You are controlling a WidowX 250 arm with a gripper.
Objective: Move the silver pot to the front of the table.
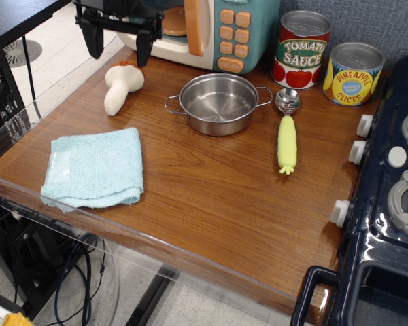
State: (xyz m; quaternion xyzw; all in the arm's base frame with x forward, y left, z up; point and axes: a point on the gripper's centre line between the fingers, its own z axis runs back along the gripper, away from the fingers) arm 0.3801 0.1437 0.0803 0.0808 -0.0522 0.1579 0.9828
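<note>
The silver pot (pixel 218 103) stands upright and empty at the back middle of the brown wood-grain table (pixel 211 204), with a wire loop handle on each side. My gripper (pixel 117 46) is at the top left, above the back left of the table, well left of the pot. Its two black fingers hang down wide apart with nothing between them. The arm above it is cut off by the frame's top edge.
A toy mushroom (pixel 122 85) lies just below the gripper. A light blue folded cloth (pixel 94 167) lies front left. A yellow-handled spoon (pixel 286 132) lies right of the pot. A toy microwave (pixel 211 30), tomato sauce can (pixel 301 49) and pineapple can (pixel 353 73) line the back. A dark blue toy stove (pixel 387 204) stands right.
</note>
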